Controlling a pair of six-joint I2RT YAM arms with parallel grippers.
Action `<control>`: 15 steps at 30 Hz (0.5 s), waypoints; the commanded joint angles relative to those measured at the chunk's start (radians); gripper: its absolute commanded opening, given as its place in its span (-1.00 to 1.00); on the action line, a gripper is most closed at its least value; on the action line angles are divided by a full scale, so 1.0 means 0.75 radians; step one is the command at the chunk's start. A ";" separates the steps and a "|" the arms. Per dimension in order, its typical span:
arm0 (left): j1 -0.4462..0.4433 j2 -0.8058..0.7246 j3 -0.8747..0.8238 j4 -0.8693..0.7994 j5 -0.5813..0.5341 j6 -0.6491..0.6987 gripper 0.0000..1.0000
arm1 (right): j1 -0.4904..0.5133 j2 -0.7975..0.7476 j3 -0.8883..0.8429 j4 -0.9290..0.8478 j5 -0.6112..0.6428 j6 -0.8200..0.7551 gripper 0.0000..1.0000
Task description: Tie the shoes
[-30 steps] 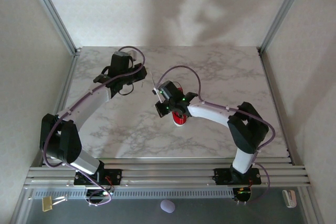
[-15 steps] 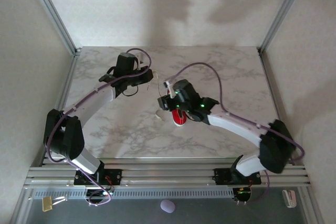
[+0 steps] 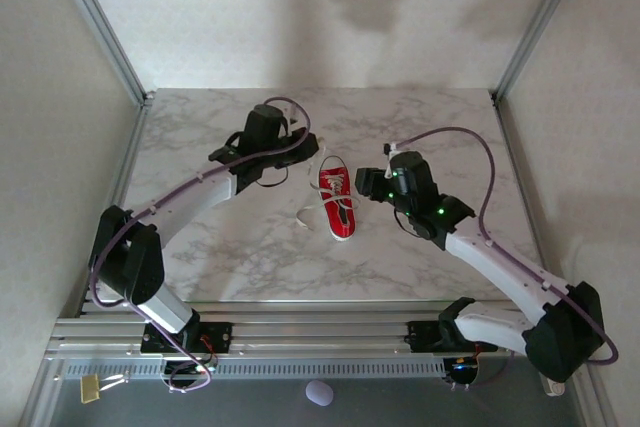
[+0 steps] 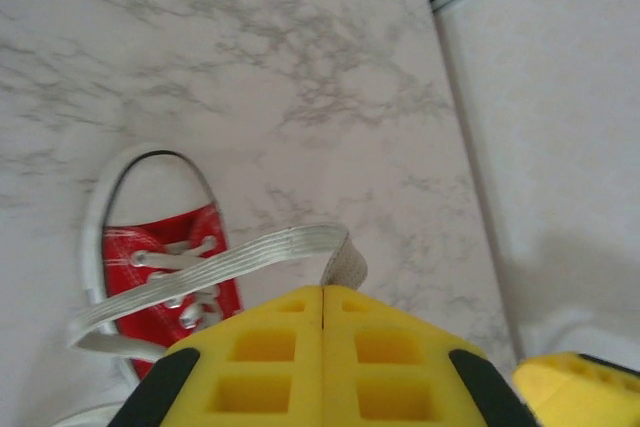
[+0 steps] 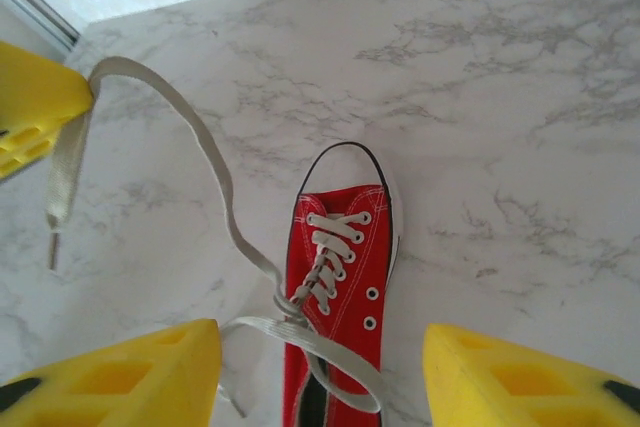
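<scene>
The left gripper (image 4: pixel 323 292) is clenched, its yellow pads pressed flat together with a white lace (image 4: pixel 230 257) pinched between them. The lace's end curls out just past the tips. From above, that gripper (image 3: pixel 298 147) hangs just beside the far left end of the shoe (image 3: pixel 338 202), and the lace runs slack from it down to the eyelets. In the right wrist view the same lace (image 5: pixel 190 147) arcs up off the shoe (image 5: pixel 335 277) to the yellow finger at the left edge.

The right gripper (image 3: pixel 378 182) stands released, its fingers (image 5: pixel 150 377) spread wide apart with nothing between them, just to the right of the shoe.

A second ago the right gripper sat shut on top of the shoe and hid most of it. Now that arm has swung out to the right and the whole red upper is uncovered. The left arm has come in closer from the left. The shoe itself has hardly shifted.

It lies near the middle of the marble table (image 3: pixel 200 247), well apart from every edge. A second loose lace (image 3: pixel 305 215) trails onto the table at its left. Bare marble lies open on the far side and along the near edge. Metal frame posts (image 3: pixel 100 22) rise at the far corners.
</scene>
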 commanded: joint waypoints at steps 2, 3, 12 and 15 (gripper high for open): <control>-0.061 0.086 0.088 0.066 0.065 0.002 -1.00 | -0.037 -0.090 -0.051 -0.025 -0.057 0.007 0.11; -0.072 0.102 0.119 0.026 0.079 0.072 -1.00 | -0.045 -0.108 -0.060 -0.032 -0.033 -0.015 0.11; -0.187 0.148 0.253 -0.299 -0.301 0.694 -1.00 | -0.076 -0.169 -0.084 -0.114 0.038 -0.170 0.48; -0.205 0.154 0.260 -0.308 -0.388 0.688 -1.00 | -0.080 -0.173 -0.077 -0.174 0.071 -0.110 0.49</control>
